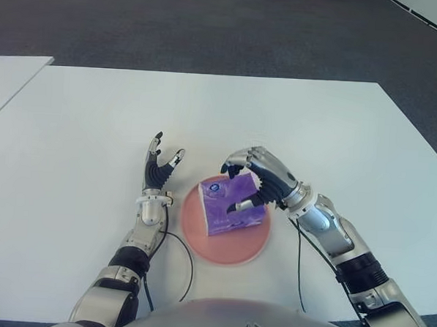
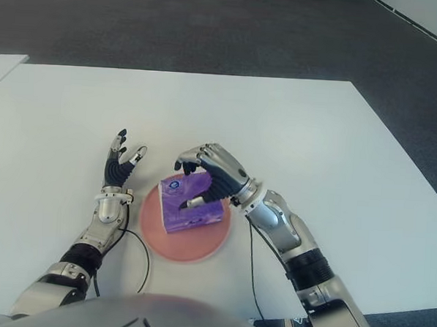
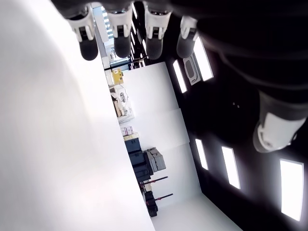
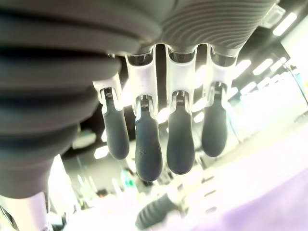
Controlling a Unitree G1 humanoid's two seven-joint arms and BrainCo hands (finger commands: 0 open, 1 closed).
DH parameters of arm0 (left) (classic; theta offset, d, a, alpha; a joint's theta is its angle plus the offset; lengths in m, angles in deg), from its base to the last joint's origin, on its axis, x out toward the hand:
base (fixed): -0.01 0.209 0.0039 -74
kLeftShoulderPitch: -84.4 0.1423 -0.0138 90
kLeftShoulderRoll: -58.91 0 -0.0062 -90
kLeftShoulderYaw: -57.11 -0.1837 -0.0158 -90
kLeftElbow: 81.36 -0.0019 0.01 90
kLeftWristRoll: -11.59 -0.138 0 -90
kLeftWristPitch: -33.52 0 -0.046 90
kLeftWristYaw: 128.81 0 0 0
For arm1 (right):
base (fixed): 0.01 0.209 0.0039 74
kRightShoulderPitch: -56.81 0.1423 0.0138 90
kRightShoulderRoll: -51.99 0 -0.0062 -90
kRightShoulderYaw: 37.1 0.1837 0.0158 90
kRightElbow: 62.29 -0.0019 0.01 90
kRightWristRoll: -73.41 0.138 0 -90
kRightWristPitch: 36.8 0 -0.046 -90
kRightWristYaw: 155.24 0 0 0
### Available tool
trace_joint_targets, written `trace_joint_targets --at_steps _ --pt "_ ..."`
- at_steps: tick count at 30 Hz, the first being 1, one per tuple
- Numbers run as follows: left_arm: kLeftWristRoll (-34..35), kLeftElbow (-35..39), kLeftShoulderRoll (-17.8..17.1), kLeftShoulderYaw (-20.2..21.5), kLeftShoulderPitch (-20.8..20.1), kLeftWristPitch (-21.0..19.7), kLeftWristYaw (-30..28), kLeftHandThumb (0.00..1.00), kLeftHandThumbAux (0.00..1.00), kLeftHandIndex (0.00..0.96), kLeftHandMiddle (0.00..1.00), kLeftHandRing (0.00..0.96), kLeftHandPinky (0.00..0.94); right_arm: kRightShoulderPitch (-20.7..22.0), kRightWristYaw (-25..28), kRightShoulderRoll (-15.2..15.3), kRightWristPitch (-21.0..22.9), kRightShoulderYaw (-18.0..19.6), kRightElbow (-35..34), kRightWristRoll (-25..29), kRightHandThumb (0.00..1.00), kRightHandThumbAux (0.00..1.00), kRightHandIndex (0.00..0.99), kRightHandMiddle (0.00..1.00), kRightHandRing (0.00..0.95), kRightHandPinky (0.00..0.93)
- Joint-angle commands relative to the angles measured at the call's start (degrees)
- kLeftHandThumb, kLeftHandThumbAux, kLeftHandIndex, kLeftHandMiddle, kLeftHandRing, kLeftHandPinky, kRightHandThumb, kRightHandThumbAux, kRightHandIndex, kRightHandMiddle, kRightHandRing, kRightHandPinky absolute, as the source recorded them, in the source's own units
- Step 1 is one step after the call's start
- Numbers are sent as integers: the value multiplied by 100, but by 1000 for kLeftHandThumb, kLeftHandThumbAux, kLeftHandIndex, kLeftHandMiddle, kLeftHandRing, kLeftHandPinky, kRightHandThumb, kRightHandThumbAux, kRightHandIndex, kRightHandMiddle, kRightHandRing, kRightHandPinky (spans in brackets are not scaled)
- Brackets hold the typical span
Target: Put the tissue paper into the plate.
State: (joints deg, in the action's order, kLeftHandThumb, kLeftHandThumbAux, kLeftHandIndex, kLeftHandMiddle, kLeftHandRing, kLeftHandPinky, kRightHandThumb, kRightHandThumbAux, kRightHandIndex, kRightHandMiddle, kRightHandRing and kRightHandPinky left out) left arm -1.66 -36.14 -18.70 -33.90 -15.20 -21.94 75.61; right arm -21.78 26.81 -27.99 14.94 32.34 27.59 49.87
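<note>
— Looking at lower centre: why is the right robot hand [image 1: 248, 181] arched over the tissue pack [image 1: 233, 204]?

— It seems to be letting go — fingers still curled, gripping nothing. The pack lies on the plate [image 1: 203, 241]; the left robot hand [image 1: 160, 166] shows beside it, open and empty.

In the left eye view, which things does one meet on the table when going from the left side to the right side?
Left hand, fingers spread and empty → pink plate with the purple tissue pack lying in it → right hand, fingers arched over the pack's right side.
</note>
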Motion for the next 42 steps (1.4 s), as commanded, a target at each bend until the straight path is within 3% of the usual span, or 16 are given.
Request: trace_joint_targets --at_steps 1,5,7,10,14,20,25,28,31,35,40,42 --pt "2 -550 20 -22 403 -127 -75 41 525 0 0 0 0 336 29 -450 157 336 148 654 686 715 422 621 582 578" --pt "-2 -612 -5 -19 367 -109 -64 42 525 0 0 0 0 429 -11 -704 96 653 201 1082 694 712 422 635 602 603" --pt "-6 -640 -14 -15 354 -90 -45 41 524 0 0 0 0 596 86 -849 303 802 79 1455 695 712 423 636 608 608" --pt "7 -720 -30 4 315 -61 -38 39 521 0 0 0 0 795 323 -929 938 1051 -250 2061 695 714 424 631 611 613" --pt "35 -826 -47 24 262 -8 -51 37 516 0 0 0 0 800 399 -1049 1522 1293 -470 2320 694 717 425 623 612 618" --pt "88 -989 -82 35 166 41 -112 35 504 0 0 0 0 1138 361 -1271 1692 1950 80 2956 694 720 427 617 607 598" --pt "132 -1039 -85 35 127 53 -137 37 502 0 0 0 0 1999 363 -1413 1891 2596 823 3653 685 722 428 620 612 613" --pt "150 -1059 -93 37 117 51 -149 40 506 0 0 0 0 2186 394 -1576 1902 2703 967 3831 683 722 430 627 620 625" --pt "160 -1009 -96 30 138 -4 -180 41 508 0 0 0 0 2205 273 -1802 1938 2884 1030 4061 682 720 432 621 611 620" --pt "180 -979 -96 33 153 -22 -211 42 505 0 0 0 0 2088 -53 -2021 2071 2997 1034 3971 682 717 432 602 595 606" --pt "196 -976 -97 38 166 -13 -218 44 503 0 0 0 0 1640 -676 -2461 2308 3019 825 3710 683 715 431 545 519 494" --pt "192 -961 -102 32 178 -17 -214 45 503 0 0 0 0 1555 -769 -2583 2103 3057 1194 3618 682 716 428 518 485 450"
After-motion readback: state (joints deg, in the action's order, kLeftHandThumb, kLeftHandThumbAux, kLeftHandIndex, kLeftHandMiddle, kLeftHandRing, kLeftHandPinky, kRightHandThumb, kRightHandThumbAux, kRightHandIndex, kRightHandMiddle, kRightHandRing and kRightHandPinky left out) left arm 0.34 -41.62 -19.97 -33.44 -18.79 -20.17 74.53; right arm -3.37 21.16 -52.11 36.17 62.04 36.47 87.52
